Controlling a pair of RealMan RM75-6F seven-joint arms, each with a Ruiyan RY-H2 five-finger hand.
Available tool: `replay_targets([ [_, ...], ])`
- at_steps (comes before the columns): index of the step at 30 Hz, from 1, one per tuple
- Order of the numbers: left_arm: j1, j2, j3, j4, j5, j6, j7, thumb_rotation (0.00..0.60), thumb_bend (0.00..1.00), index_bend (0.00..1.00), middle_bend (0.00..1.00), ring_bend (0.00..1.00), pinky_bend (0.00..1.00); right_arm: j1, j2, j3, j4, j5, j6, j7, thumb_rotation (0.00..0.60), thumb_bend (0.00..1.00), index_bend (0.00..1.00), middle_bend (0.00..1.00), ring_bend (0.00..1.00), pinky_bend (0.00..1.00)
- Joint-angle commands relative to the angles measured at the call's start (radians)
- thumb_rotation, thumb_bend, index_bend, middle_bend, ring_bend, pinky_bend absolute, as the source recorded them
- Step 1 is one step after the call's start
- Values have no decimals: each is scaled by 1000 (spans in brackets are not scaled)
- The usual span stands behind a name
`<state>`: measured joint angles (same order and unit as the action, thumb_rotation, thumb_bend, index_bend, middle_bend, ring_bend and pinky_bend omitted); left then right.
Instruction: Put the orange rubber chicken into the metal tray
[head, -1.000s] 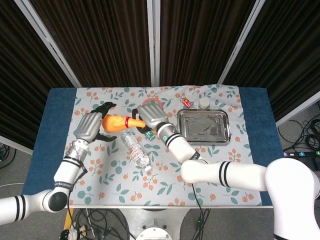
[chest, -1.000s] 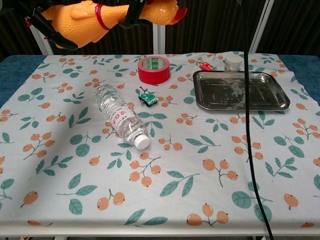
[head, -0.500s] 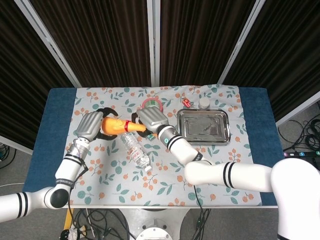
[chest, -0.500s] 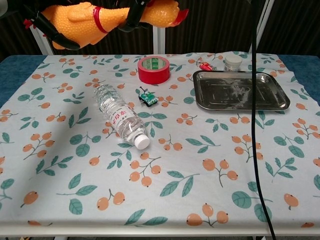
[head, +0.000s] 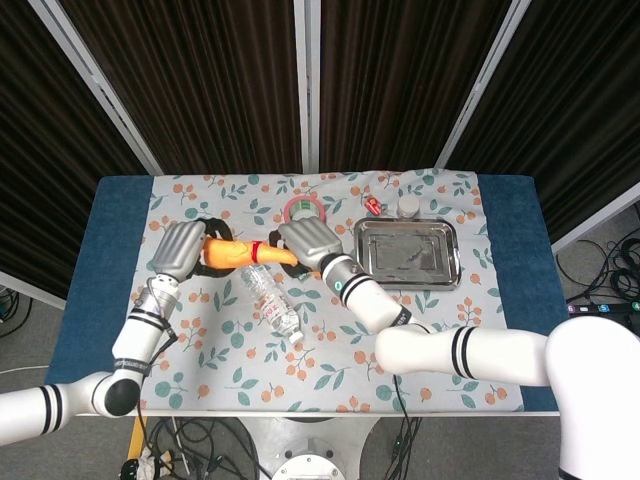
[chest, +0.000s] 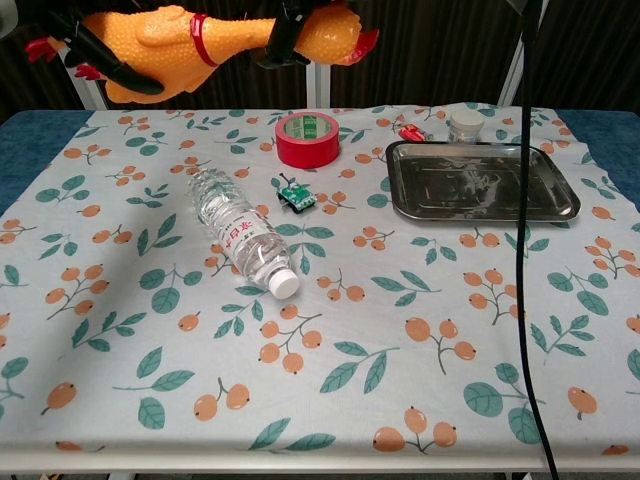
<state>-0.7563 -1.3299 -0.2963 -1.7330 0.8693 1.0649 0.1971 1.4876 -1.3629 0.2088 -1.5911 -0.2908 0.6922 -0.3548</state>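
The orange rubber chicken (head: 240, 252) with a red neck band hangs in the air over the left half of the table, stretched between both hands. My left hand (head: 178, 251) grips its body end (chest: 150, 45). My right hand (head: 309, 243) grips the head end (chest: 325, 30). In the chest view only dark fingers (chest: 285, 40) of the hands show at the top edge. The metal tray (head: 407, 252) lies flat on the right side of the cloth, seen as the tray (chest: 480, 180) in the chest view, with nothing in it.
A clear water bottle (chest: 240, 232) lies on its side under the chicken. A red tape roll (chest: 307, 138) and a small green part (chest: 295, 196) sit near the centre. A white-capped jar (chest: 466, 125) and a small red item (chest: 411, 131) stand behind the tray.
Both hands have kept the chicken almost in place, and it now looks more stretched out lengthwise. Nothing on the table has moved.
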Motion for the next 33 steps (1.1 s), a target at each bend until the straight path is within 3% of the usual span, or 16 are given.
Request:
replay_targets([
  [1,5,19,12,-24,-12,-23,2,600,585,645,714,650,766,0,-2,-5,6,0,12,-3,600,625,879,759,688,956],
  [4,1,59,19,-56,-36,-69,3,592,366,322,447,439,608,1,-9,-10,16,6,27,-10,600,625,879,759,689,956],
  [6,4,62,14,-61,-39,-66,-8,542,267,226,335,347,531,3,-15,-12,21,8,36,-17,600,625,879,759,688,956],
  [7,7,58,11,-60,-35,-57,-18,488,218,205,292,309,497,5,-20,-14,25,10,42,-22,600,625,879,759,688,956],
  [10,15,52,7,-58,-23,-47,-41,401,166,191,238,253,445,9,-31,-14,32,21,49,-30,600,626,879,759,689,956],
  [16,22,57,10,-57,-5,-54,-65,346,153,188,220,234,425,16,-54,-8,38,34,70,-48,600,627,879,759,689,956],
  [26,6,48,28,-38,-15,-65,-28,365,154,188,185,205,418,14,-54,12,35,51,58,-51,600,627,879,759,690,957],
  [33,-10,44,31,-27,-51,-71,8,544,157,210,210,205,421,7,-43,19,25,49,39,-43,600,626,879,759,692,957],
])
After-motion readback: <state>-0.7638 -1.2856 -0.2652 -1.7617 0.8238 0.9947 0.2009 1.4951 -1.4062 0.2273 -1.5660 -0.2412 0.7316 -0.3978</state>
